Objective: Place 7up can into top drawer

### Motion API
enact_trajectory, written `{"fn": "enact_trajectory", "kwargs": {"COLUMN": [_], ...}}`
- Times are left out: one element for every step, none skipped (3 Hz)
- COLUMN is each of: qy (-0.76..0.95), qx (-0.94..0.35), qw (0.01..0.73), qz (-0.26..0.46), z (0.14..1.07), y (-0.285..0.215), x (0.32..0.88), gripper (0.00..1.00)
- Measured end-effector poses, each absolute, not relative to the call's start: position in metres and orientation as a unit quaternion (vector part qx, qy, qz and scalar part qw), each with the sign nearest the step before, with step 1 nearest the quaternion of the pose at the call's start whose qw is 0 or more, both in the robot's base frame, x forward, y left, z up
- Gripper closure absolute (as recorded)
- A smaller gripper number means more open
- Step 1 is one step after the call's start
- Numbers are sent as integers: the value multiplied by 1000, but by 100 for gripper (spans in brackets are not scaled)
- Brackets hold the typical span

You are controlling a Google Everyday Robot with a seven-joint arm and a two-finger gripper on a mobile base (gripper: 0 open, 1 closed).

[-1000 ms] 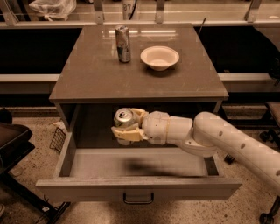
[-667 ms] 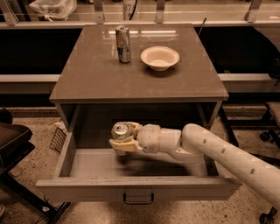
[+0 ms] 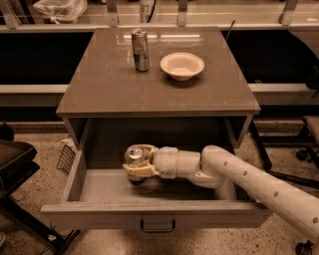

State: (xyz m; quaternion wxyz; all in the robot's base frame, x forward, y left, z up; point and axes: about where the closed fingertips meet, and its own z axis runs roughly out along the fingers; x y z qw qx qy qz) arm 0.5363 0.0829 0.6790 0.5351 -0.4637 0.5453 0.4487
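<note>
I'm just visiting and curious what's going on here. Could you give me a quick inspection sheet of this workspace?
Surface: brown table top, top drawer below it pulled open.
Job's things: 7up can inside the drawer, top facing up, being released; contact with drawer floor cannot be told.
Clutter: slim dark can and empty pale bowl on the table top, apart.
Grippers: gripper inside the drawer, jaws opening around the 7up can.
Cables: thin dark line at the table's far right corner, perhaps a cable.
Surroundings: speckled floor, plastic bag behind the table.
</note>
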Motion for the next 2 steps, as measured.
{"fn": "enact_trajectory", "kwargs": {"qy": [544, 543], "qx": [-464, -465], "qw": [535, 534], "qz": [450, 451], "z": [679, 680], "y": [85, 86], "x": [536, 535], "gripper": [51, 28]}}
